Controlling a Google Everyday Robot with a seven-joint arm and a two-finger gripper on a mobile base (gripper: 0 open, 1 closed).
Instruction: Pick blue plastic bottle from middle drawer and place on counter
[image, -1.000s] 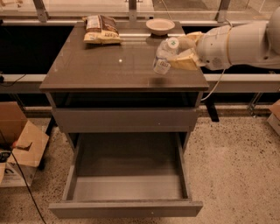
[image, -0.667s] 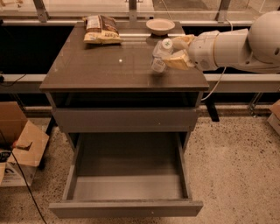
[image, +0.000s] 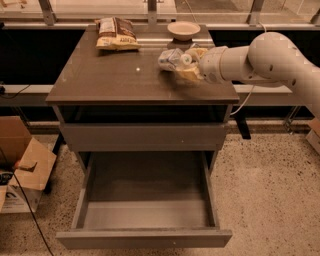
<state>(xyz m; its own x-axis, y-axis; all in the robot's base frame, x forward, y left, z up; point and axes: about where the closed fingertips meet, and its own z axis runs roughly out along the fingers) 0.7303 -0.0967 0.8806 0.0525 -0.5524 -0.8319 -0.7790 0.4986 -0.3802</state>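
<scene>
The blue plastic bottle (image: 171, 59), clear with a white cap, lies tilted on its side low over the right rear of the counter (image: 115, 80). My gripper (image: 190, 62) reaches in from the right on a white arm and is opening at the bottle's cap end, its yellowish fingers (image: 192, 74) above and below it. Whether the bottle rests on the counter I cannot tell. The middle drawer (image: 145, 236) is pulled fully out below, and its grey inside holds nothing.
A snack bag (image: 116, 34) lies at the counter's back left and a shallow bowl (image: 183, 29) at the back right. A closed drawer front (image: 145, 137) sits above the open one. Cardboard boxes (image: 22, 170) stand on the floor at left.
My gripper has moved a little left along the counter with the bottle. The bottle has gone from roughly upright to tilted on its side.
</scene>
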